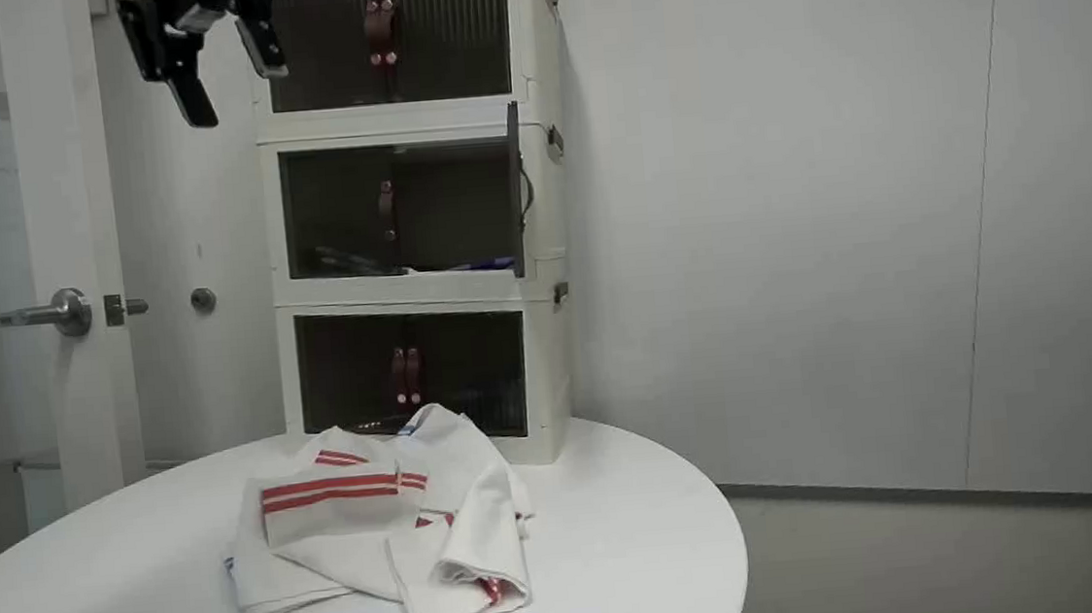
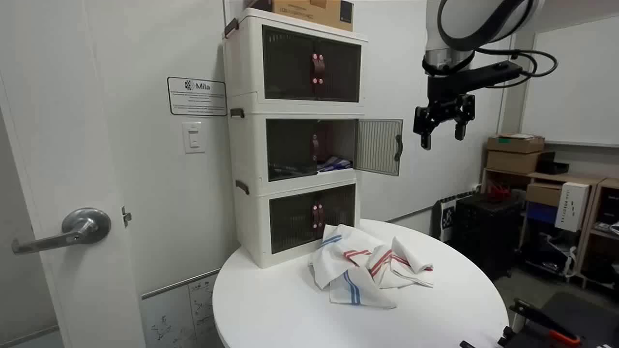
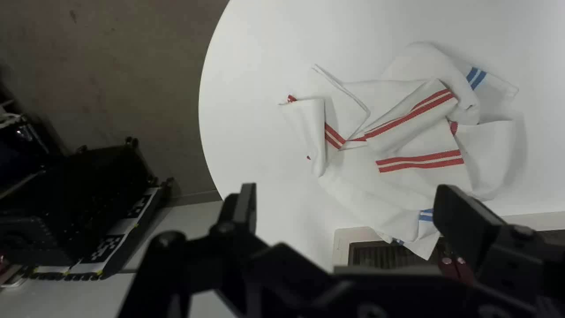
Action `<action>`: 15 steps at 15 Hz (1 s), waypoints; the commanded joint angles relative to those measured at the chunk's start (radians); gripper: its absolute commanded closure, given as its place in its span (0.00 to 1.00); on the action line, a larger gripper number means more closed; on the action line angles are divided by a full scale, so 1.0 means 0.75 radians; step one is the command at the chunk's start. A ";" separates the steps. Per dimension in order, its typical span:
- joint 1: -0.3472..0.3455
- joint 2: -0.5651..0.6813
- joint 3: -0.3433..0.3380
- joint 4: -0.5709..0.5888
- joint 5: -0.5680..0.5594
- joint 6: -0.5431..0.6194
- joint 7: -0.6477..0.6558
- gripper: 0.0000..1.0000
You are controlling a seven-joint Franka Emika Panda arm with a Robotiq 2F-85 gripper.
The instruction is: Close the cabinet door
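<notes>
The cabinet door [image 2: 378, 146] is a small dark-tinted see-through panel with a dark handle. It stands swung out from the right half of the white cabinet's [image 2: 247, 159] middle compartment. In an exterior view the cabinet door [image 1: 517, 192] shows nearly edge-on. The compartment's left panel [image 2: 291, 150] is shut; blue and white cloth [image 2: 335, 163] lies inside. My gripper [image 2: 443, 141] is open and empty, in the air, apart from the door. The gripper also shows in an exterior view [image 1: 237, 97] and the wrist view [image 3: 346, 194]. I cannot make out the door in the wrist view.
White towels [image 2: 355, 270] with red and blue stripes lie crumpled on the round white table [image 2: 290, 309] against the cabinet's front. A cardboard box [image 2: 309, 13] sits on top of the cabinet. A white room door [image 2: 72, 145] stands beside it. Shelves with boxes [image 2: 515, 162] are farther back.
</notes>
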 commanded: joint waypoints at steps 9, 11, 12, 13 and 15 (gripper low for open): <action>0.014 0.013 -0.105 0.045 -0.037 -0.003 -0.136 0.00; -0.007 0.046 -0.193 0.125 -0.069 -0.013 -0.286 0.00; -0.009 0.079 -0.249 0.190 -0.082 -0.015 -0.388 0.00; -0.013 0.106 -0.285 0.241 -0.093 -0.020 -0.448 0.00; 0.011 0.187 -0.365 0.379 -0.059 -0.036 -0.600 0.00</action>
